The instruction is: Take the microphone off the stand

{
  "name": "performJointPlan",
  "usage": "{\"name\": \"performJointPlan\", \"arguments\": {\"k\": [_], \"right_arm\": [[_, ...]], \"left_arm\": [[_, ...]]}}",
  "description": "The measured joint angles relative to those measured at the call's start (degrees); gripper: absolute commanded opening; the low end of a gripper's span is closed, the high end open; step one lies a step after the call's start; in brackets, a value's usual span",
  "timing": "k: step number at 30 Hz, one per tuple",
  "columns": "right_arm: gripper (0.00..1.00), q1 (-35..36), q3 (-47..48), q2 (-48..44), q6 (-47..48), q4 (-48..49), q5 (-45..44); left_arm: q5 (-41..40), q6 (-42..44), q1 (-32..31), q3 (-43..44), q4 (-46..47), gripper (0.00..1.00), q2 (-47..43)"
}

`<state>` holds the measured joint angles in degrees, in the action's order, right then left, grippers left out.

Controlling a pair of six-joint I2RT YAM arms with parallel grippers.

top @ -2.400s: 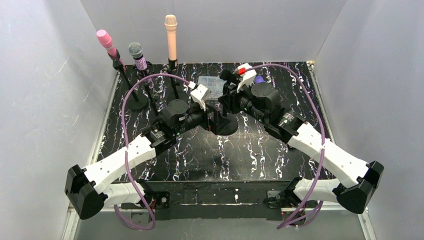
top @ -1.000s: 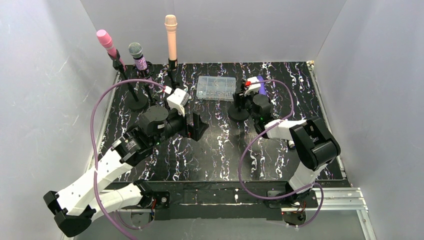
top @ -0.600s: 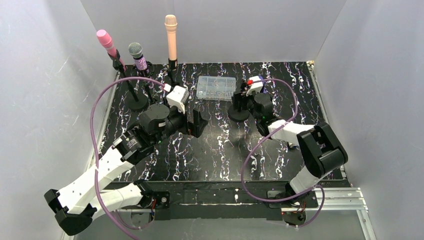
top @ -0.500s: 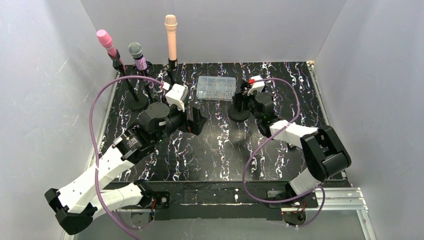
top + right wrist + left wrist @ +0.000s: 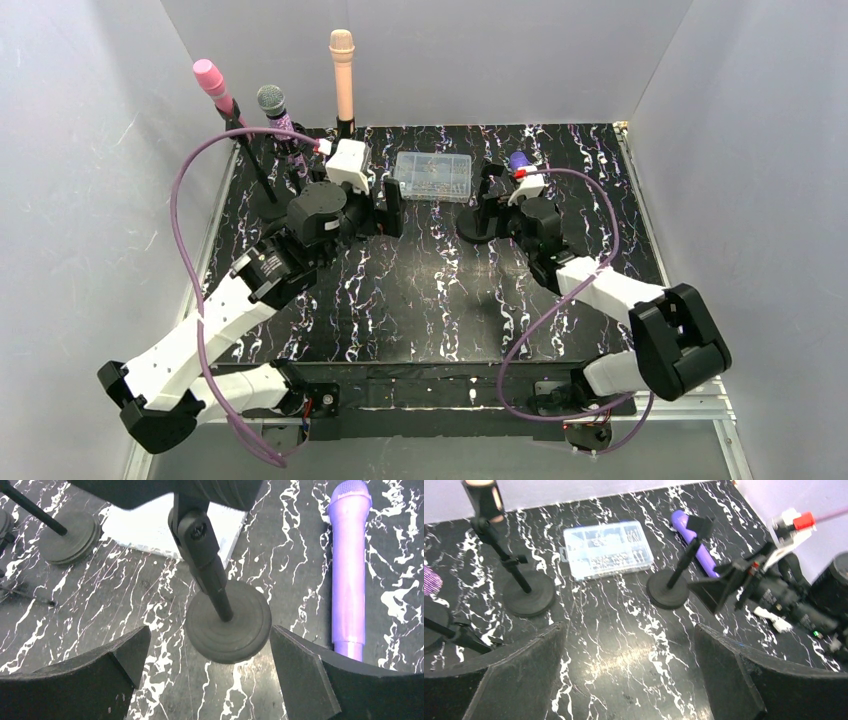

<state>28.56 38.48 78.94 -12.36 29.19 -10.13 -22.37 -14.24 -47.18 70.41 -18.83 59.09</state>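
Note:
A purple microphone (image 5: 348,570) lies flat on the black marbled table, just right of an empty black stand (image 5: 228,621) whose clip (image 5: 192,530) holds nothing. My right gripper (image 5: 210,636) is open just in front of that stand's round base, touching neither stand nor microphone. From above, the microphone's head (image 5: 519,160) shows behind my right gripper (image 5: 503,208). My left gripper (image 5: 630,630) hangs open and empty over bare table; in the top view the left gripper (image 5: 388,205) is left of the empty stand (image 5: 478,225).
At the back left, three stands hold a pink microphone (image 5: 210,78), a grey-headed one (image 5: 272,105) and a peach one (image 5: 342,70). A clear plastic box (image 5: 432,176) of small parts sits at the back centre. White walls close in the table.
My right jaws have widened and come down toward the purple microphone, which stays lying on the table. My left gripper has moved toward the back, nearer the peach microphone's stand.

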Motion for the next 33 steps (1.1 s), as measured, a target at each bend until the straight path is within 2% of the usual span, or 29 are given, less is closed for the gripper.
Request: {"name": "performJointPlan", "arguments": {"k": [6,12,20,26,33], "right_arm": [[0.98,0.00,-1.88,-4.74,-1.97,-5.62,1.33],[0.98,0.00,-1.92,-9.46,-4.02,-10.82,3.23],[0.98,0.33,-1.73,-14.82,-6.88,-17.70,7.39],[0.98,0.74,-0.76,-18.62,-7.80,-22.43,10.75],[0.98,0.90,-0.28,-22.29,-8.07,-24.96,12.28]], "left_arm": [[-3.87,2.12,1.46,5.57,0.00,0.98,4.87],[-3.80,3.08,7.13,12.33,-0.90,0.93,11.13],[3.17,4.17,17.92,15.69,0.07,0.81,20.44],[8.09,6.14,22.10,17.94,1.42,0.79,27.54],[8.96,9.07,25.20,23.26,2.80,0.80,34.25]]}}
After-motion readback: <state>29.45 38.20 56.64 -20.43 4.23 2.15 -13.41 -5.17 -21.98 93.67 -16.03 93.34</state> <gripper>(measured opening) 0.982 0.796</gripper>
